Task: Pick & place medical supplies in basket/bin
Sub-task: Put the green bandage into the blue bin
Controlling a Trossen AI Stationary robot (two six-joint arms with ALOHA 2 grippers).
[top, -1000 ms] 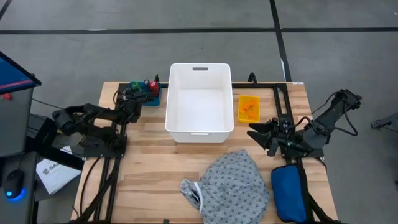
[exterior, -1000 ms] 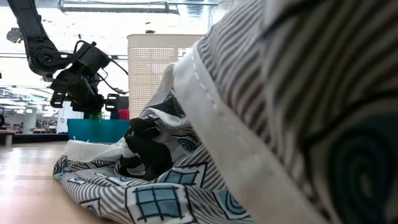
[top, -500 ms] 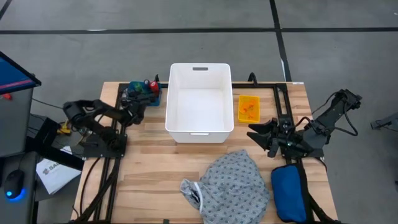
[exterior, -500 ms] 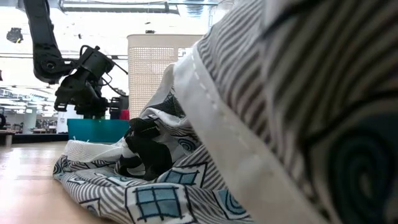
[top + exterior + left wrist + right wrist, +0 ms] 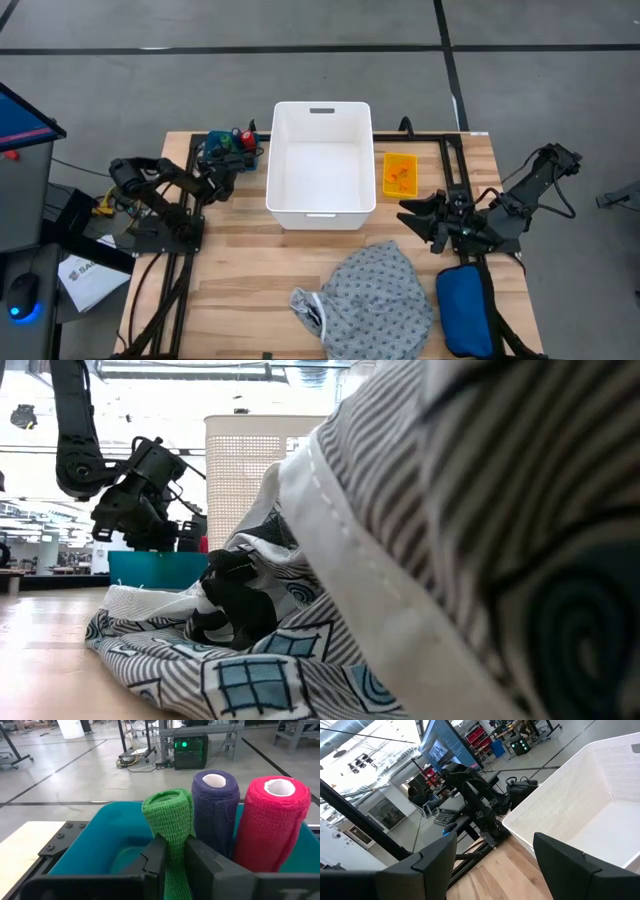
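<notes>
From above, on the wooden counter (image 5: 250, 270), the left end effector (image 5: 228, 160) reaches into a small teal tray (image 5: 247, 157) beside the white plastic bin (image 5: 321, 206); the grey patterned cloth gown (image 5: 375, 295) lies crumpled in front. At counter level, that gown (image 5: 450, 560) fills the foreground. Through the left wrist, its fingers (image 5: 154, 857) clamp the green woven bandage roll (image 5: 170, 822), purple (image 5: 215, 802) and red (image 5: 272, 817) rolls alongside. Through the right wrist, the right end effector (image 5: 495, 857) waits, fingers apart, near the bin.
</notes>
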